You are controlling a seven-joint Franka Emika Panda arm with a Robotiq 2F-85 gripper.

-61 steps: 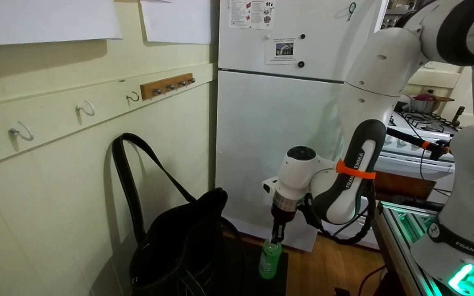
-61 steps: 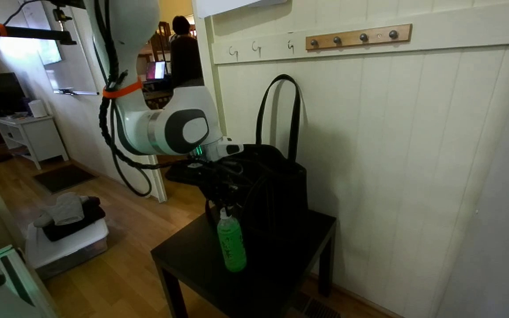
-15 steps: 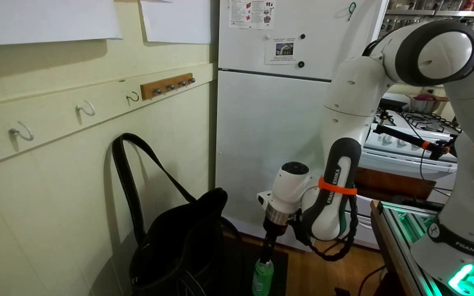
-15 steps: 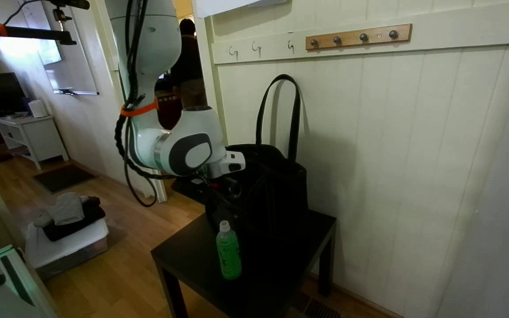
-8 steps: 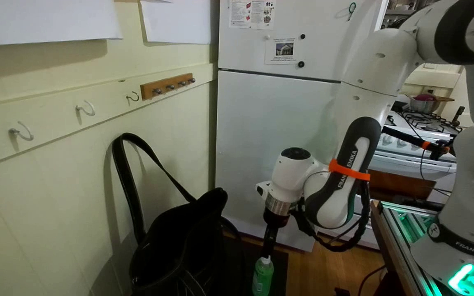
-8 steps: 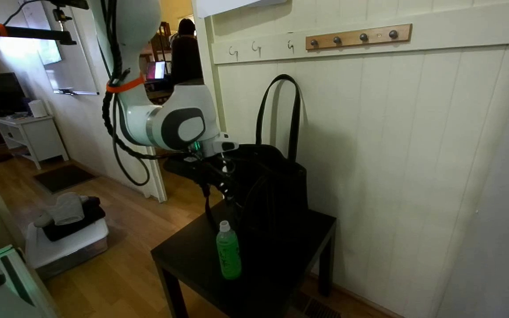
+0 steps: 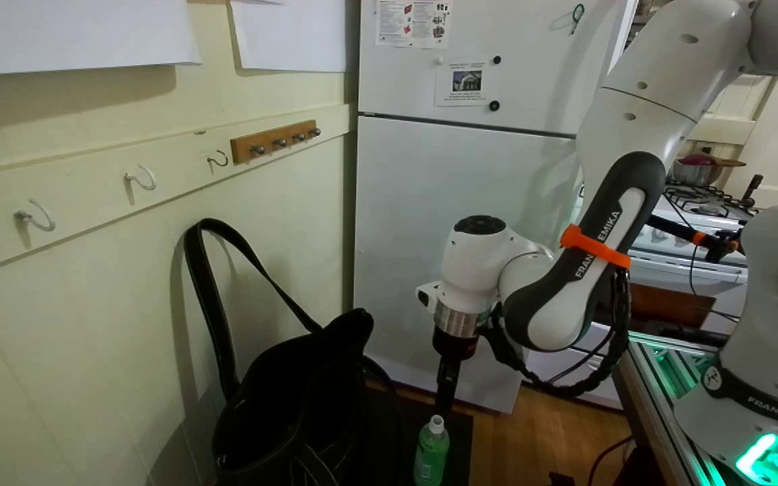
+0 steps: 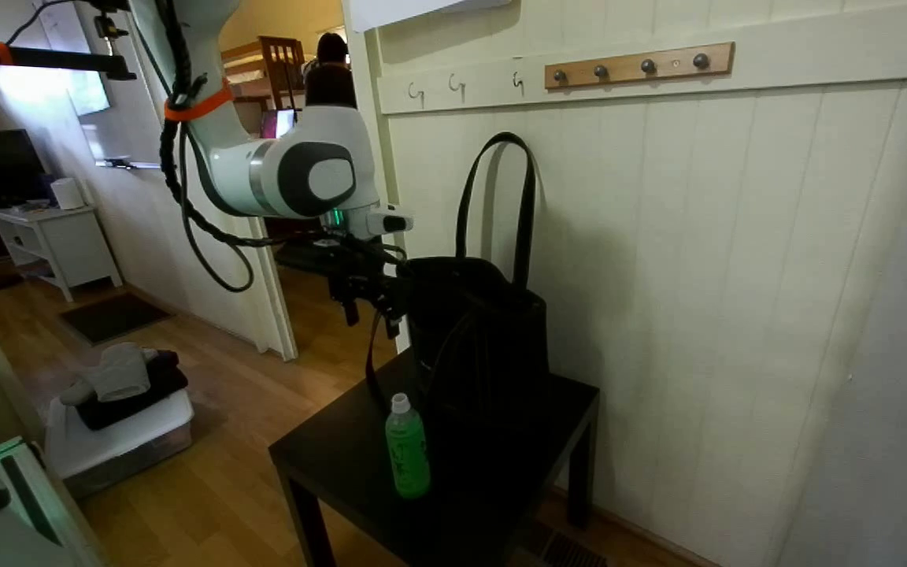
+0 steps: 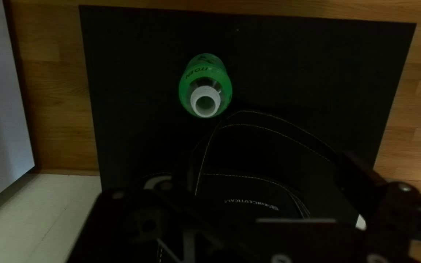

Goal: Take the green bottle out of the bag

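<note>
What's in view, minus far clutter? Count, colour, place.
table: 1, black, by wall
bag: 1, black, on table
bottle: 1, green with white top, upright on table beside bag
wall hooks: 3, two white, one darker, on wall
knob rack: 1, brown, on wall
wall sheets: at least 2, white, upper wall
fridge: 1, white, near table
fridge papers: at least 2, white, on fridge
stove: 1, white, behind arm
pot: 1, grey, on stove
box: 1, white lid, on floor
cloths: count unclear, grey and black, on box
person: 1, dark hair, behind arm
arm: 1, white and black, over table
gripper: 1, black, open, over table
</note>
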